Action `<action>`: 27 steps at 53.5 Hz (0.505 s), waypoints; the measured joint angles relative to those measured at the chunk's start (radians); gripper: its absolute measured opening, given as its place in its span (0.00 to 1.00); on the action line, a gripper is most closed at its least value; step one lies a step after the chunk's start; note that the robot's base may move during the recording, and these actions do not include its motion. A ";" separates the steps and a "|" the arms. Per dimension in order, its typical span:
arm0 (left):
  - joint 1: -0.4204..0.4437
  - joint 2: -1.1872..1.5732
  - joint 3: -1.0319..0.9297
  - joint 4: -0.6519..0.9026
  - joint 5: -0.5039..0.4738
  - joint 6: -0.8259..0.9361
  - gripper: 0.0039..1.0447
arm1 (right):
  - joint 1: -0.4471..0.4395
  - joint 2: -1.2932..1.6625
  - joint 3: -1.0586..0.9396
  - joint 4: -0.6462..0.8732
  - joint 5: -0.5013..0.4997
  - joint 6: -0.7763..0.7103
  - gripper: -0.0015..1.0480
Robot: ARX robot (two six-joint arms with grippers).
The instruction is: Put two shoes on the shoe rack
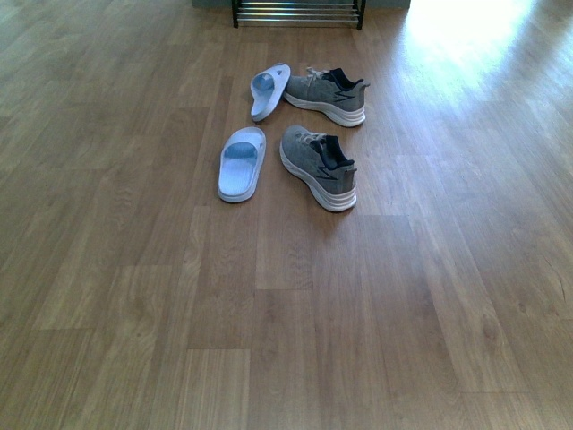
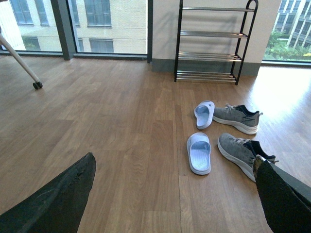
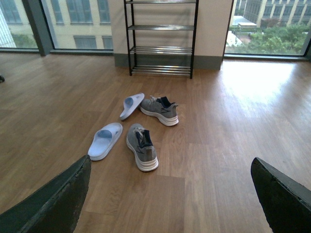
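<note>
**Both sneakers on the floor, well short of the rack**

Warm wood-plank floor (image 1: 134, 269), glare-bright toward the right. Against the pale back wall (image 3: 214, 29), between tall windows (image 2: 107, 24), the shoe rack (image 1: 298, 11). Well apart from it, near sneaker (image 1: 318, 166) toe toward the rack, far sneaker (image 1: 327, 94) lying crosswise. Just beside each, a light blue slipper (image 1: 242, 164). Left gripper (image 2: 174, 160) and right gripper (image 3: 171, 161) both spread wide, gripping nothing.
</note>
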 joint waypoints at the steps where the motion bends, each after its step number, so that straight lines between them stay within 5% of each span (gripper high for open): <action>1: 0.000 0.000 0.000 0.000 0.000 0.000 0.91 | 0.000 0.000 0.000 0.000 0.000 0.000 0.91; 27: 0.000 0.000 0.000 0.000 0.000 0.000 0.91 | 0.000 0.000 0.000 0.000 0.000 0.000 0.91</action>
